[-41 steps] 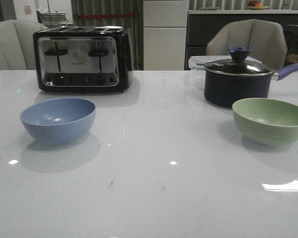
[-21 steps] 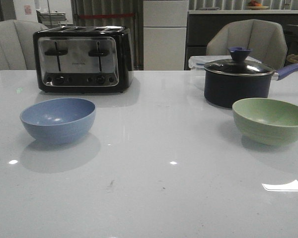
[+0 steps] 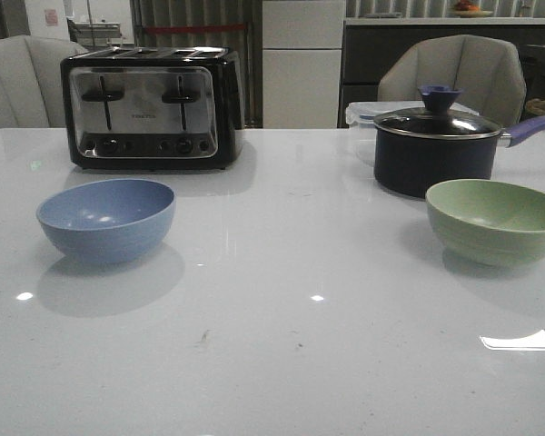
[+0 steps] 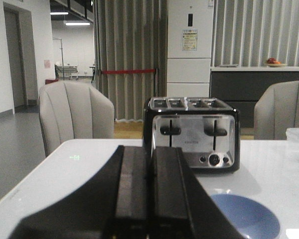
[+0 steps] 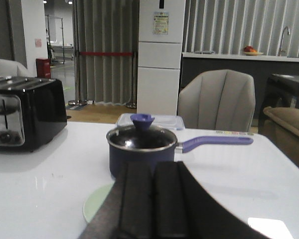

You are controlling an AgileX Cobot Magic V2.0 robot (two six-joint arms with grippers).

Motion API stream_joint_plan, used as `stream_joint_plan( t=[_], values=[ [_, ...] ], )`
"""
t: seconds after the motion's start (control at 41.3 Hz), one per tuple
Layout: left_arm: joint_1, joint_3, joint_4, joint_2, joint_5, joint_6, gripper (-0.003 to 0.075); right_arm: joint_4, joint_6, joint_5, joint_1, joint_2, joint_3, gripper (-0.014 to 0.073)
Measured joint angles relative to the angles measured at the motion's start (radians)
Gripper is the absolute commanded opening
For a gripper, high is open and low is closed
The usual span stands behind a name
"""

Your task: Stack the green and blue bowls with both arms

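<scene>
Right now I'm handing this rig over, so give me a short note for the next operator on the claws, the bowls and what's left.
Left claw: shut, empty, above the table short of the dusty blue round bowl.
Right claw: shut, empty, short of the pale sage green round bowl.
Bowls: both upright on the white table, blue left, green right, far apart.
Done: nothing stacked.
Left: grasp a bowl with each arm and stack them.
</scene>
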Motion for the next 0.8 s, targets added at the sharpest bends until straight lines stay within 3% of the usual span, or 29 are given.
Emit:
stream_joint_plan(
  t=[0.169, 0.411, 0.581, 0.798],
  values=[
    [0.000, -0.211, 0.000, 0.030, 0.151, 0.000, 0.0093, -0.008, 0.000, 0.129, 0.000, 0.044, -0.193, 0.0055],
    [0.000, -0.482, 0.000, 0.234, 0.420, 0.000, 0.0093, -0.012, 0.000, 0.404, 0.000, 0.270, -0.449, 0.0055],
    [0.000, -0.504, 0.000, 0.356, 0.545, 0.000, 0.0093, -0.012, 0.000, 0.536, 0.000, 0.412, -0.488, 0.0055],
    [0.000, -0.504, 0.000, 0.467, 0.646, 0.000, 0.0093, -0.012, 0.000, 0.580, 0.000, 0.554, -0.455, 0.0055]
  ],
)
